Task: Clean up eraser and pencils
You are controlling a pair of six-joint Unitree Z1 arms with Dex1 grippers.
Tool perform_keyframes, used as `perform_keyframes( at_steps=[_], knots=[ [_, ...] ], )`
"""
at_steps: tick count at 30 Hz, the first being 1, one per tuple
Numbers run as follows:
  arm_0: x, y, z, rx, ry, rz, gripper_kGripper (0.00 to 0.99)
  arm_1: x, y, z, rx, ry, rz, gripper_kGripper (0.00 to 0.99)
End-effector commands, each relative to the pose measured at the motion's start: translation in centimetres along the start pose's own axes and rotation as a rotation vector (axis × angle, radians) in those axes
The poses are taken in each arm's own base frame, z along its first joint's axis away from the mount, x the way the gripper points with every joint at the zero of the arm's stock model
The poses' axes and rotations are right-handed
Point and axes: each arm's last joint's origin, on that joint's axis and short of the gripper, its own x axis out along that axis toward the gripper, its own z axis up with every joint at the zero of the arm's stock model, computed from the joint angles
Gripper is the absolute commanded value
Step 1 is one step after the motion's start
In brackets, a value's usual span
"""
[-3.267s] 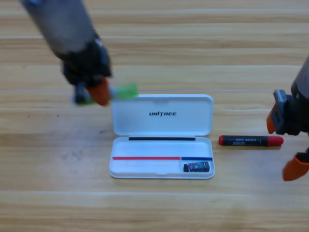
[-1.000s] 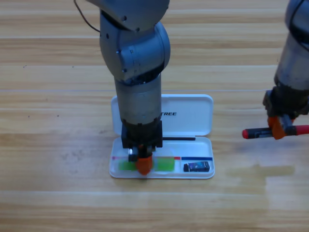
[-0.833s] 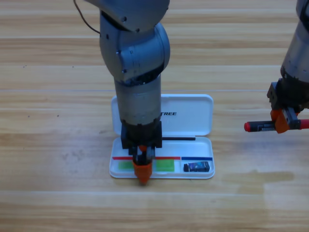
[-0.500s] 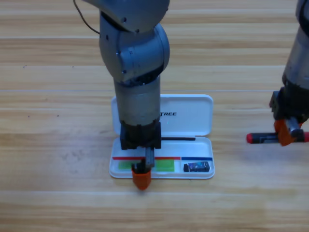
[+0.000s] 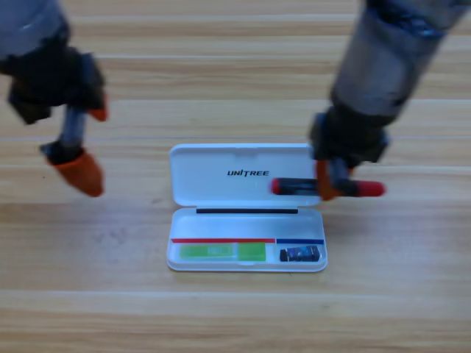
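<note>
The left tool [image 5: 77,147] hangs over the table [image 5: 235,66] with its orange jaws spread wide, holding nothing. Well to its right, the white case [image 5: 247,208] lies open; its tray holds the green pencil [image 5: 223,252] and the eraser [image 5: 300,254]. The right tool [image 5: 331,180] grips the red-ended black marker [image 5: 327,187] crosswise, above the case's lid and its right edge.

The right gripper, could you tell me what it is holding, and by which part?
The right gripper holds the red-ended black marker crosswise, right of its middle. The left gripper holds nothing.
</note>
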Motion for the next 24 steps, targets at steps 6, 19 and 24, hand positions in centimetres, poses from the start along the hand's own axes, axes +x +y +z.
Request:
perform_keyframes(
  at_steps=[6, 19, 24],
  knots=[
    [3.1, 0.4, -1.6, -0.052, 0.071, -0.085, 0.99, 9.4, -0.6, 6.2, -0.051, 0.066, 0.079, 0.0],
    [4.2, 0.0, -1.9, -0.063, 0.082, -0.095, 0.99, 12.0, -1.6, 7.2, -0.045, 0.084, 0.067, 0.0],
    [4.5, 0.1, -1.8, -0.072, 0.087, -0.099, 0.99, 12.4, -1.6, 7.2, -0.042, 0.093, 0.071, 0.0]
  ],
)
